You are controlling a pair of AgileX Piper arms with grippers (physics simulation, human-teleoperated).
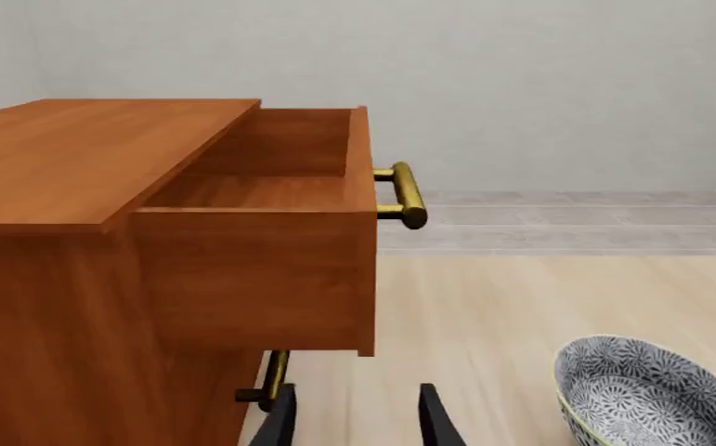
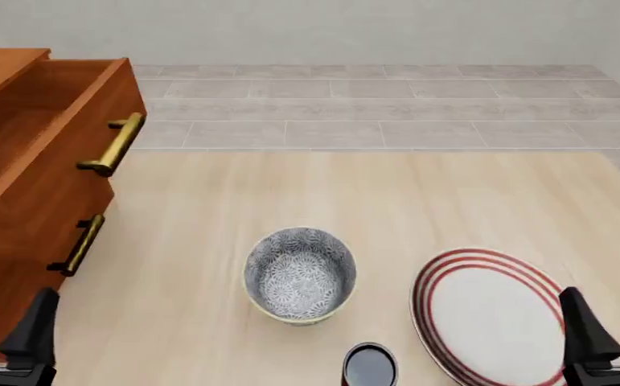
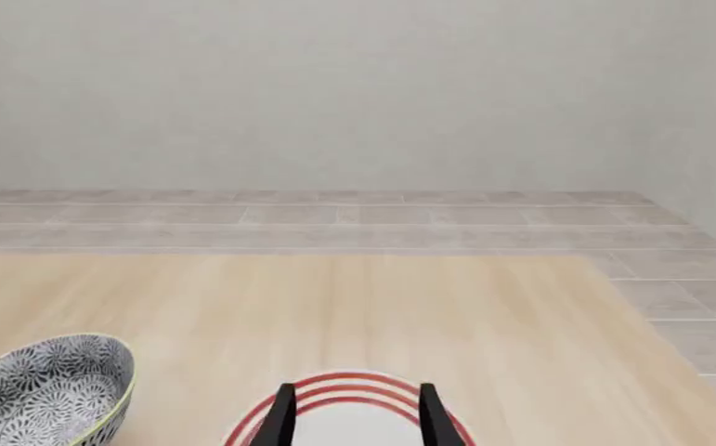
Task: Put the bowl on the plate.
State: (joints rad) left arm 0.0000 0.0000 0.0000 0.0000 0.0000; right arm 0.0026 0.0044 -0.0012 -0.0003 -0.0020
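Cup [image 2: 370,366] only in front view, bowl [image 2: 300,274] everywhere

Pale wooden table [image 2: 396,201], light grain running across. Resting on it: patterned bowl [image 2: 300,274] near the middle, upright; red-ringed plate [image 2: 490,314] flat to its right, apart from it; small dark cup [image 2: 370,366] at the near edge, between the two and touching neither. Brown wooden cabinet [image 2: 14,241] standing at the left side, top drawer [image 2: 52,121] pulled open, brass handles [image 2: 113,145] facing the bowl.
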